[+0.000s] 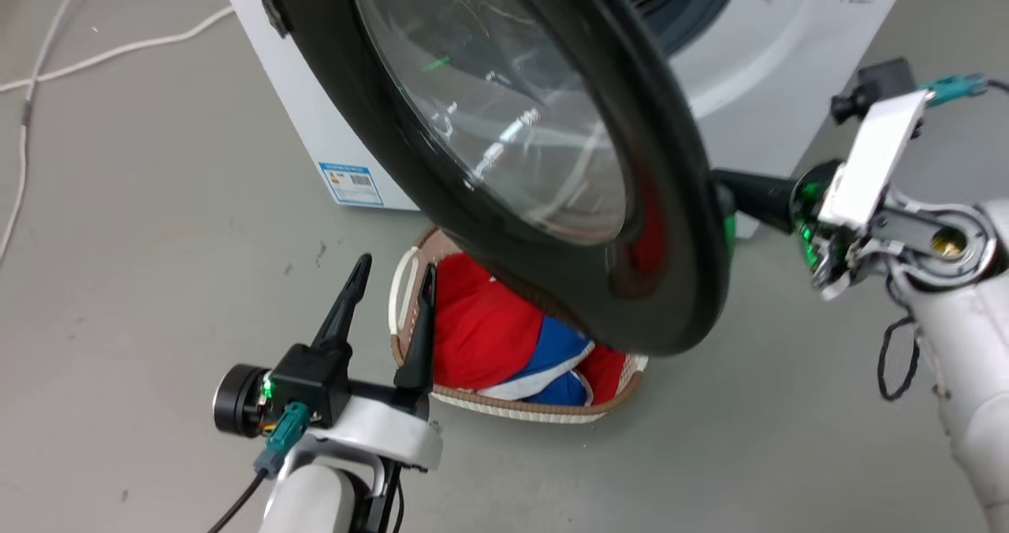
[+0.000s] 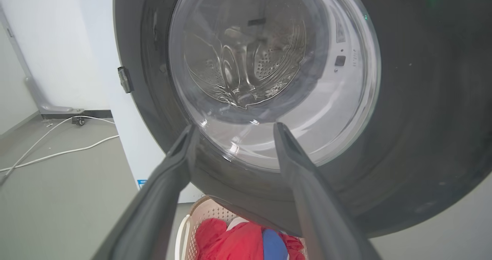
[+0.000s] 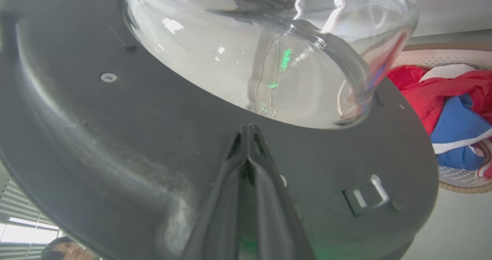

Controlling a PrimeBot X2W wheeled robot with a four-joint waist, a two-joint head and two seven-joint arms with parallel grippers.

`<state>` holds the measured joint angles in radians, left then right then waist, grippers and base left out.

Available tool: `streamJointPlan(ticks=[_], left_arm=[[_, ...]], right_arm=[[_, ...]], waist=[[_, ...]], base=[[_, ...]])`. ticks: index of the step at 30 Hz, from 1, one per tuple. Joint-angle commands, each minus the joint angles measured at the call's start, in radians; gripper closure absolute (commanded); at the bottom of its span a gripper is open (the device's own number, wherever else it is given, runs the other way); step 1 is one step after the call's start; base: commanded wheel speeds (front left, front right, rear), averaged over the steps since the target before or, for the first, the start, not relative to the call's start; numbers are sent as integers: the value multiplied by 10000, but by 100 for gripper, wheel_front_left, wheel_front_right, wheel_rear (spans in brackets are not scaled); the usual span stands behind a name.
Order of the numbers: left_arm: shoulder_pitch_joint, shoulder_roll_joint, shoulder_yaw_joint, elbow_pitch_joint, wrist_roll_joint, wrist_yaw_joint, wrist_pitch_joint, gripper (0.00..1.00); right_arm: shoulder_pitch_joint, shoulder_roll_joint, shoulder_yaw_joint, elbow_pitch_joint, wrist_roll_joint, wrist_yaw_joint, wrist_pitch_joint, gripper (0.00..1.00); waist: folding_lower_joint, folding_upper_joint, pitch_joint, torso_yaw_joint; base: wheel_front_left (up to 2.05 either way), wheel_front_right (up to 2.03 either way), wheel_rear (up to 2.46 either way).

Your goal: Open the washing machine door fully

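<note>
While one door [image 1: 489, 107] stands open, two tools: left tool [image 1: 392, 274] released, right tool [image 3: 249, 129] clenched.

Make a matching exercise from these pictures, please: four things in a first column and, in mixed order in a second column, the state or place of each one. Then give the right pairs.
Column one
1. washing machine door
2. left gripper
3. right gripper
4. laundry basket

Column two
A. fingers shut together, tips against the door's black inner face
B. below the door, holding red and blue clothes
C. swung partly open, above the basket
D. fingers apart, holding nothing

Pairs: 1-C, 2-D, 3-A, 4-B
</note>
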<state>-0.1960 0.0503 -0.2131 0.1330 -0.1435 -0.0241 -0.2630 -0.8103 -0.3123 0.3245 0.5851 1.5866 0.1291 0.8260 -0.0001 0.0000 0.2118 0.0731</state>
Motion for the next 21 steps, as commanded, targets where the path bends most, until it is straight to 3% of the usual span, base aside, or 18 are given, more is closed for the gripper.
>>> streamJointPlan(ticks=[1, 21], left_arm=[[141, 2, 36, 36, 44, -36, -25, 0], [1062, 75, 91, 296, 90, -329, -25, 0]], right_arm=[[329, 110, 127, -205, -92, 27, -60, 100], [2797, 1724, 655, -1587, -399, 27, -1637, 100]], waist=[[1, 0, -258, 120], [1, 0, -1308, 181]], base=[[0, 0, 0], [0, 0, 0]])
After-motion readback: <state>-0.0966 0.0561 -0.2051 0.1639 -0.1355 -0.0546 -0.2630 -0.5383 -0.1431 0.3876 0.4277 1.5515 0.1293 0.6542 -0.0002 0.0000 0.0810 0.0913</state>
